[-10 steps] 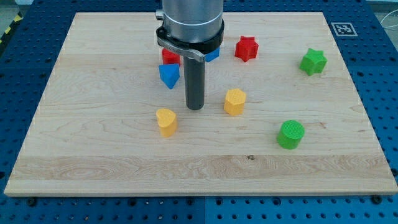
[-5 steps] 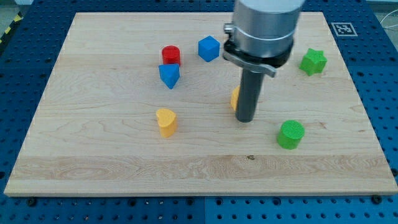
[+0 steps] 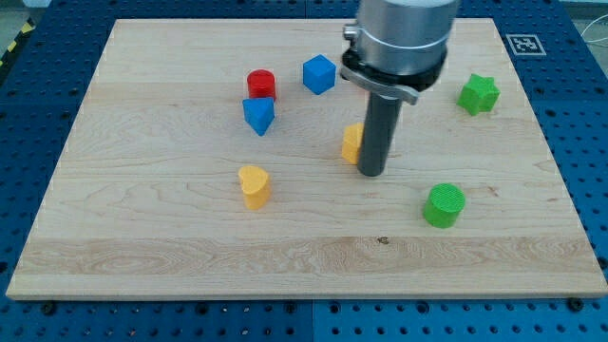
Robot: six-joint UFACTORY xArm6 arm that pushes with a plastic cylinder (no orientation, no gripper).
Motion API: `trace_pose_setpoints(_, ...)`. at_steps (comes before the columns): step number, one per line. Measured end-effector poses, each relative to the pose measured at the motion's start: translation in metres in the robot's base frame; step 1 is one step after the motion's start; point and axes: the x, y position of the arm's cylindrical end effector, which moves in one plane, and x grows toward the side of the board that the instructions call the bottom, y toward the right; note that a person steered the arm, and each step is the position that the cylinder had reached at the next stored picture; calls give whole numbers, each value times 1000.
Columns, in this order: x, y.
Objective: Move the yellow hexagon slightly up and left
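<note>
The yellow hexagon (image 3: pixel 351 142) stands near the board's middle, mostly hidden behind my rod; only its left part shows. My tip (image 3: pixel 372 175) rests on the board right against the hexagon's lower right side. A yellow heart-shaped block (image 3: pixel 254 186) lies to the lower left of the hexagon, well apart from it.
A red cylinder (image 3: pixel 261 84), a blue block (image 3: pixel 258 115) and a blue cube (image 3: pixel 319 73) sit up and left of the hexagon. A green star (image 3: pixel 478 93) is at the right, a green cylinder (image 3: pixel 444 204) at the lower right. The wooden board (image 3: pixel 142 237) lies on a blue perforated table.
My rod swung from the hexagon's left across to its right side, now hiding the red star. In the last half second it nudged the hexagon slightly up and left.
</note>
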Motion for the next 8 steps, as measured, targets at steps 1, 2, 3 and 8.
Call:
trace_pose_setpoints(1,-1,-26)
trace_pose_setpoints(2,4,-17)
trace_pose_setpoints(3,23,18)
trace_pose_setpoints(8,-28,9)
